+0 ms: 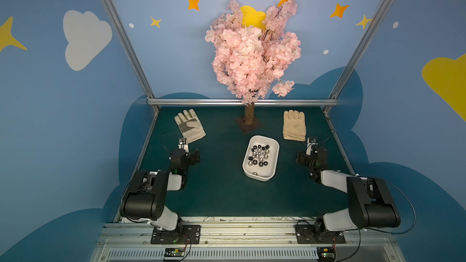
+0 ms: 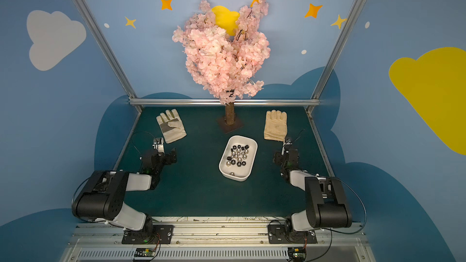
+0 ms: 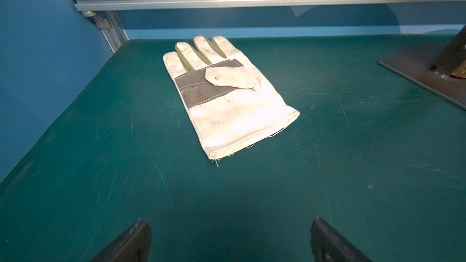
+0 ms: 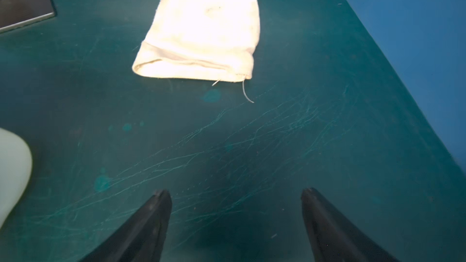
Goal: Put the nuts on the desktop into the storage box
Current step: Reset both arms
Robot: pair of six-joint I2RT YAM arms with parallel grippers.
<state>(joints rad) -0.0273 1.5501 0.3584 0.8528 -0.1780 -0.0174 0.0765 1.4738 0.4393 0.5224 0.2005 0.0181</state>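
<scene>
Left arm (image 1: pixel 148 197) and right arm (image 1: pixel 365 200) sit folded in both top views. Silver and black nuts (image 1: pixel 259 156) all lie in the white box (image 1: pixel 263 178) on the desk (image 1: pixel 214 192), none visible loose, so it looks finished. Left wrist view: left gripper (image 3: pixel 230 223) spread, empty, facing a glove (image 3: pixel 227 102). Right wrist view: right gripper (image 4: pixel 235 192) spread over bare desk.

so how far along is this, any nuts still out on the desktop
Looks finished: the nuts lie inside the storage box, silver and black together. Nothing is in hand: the left gripper and right gripper are open and empty. I see no nut left on the desktop.
</scene>
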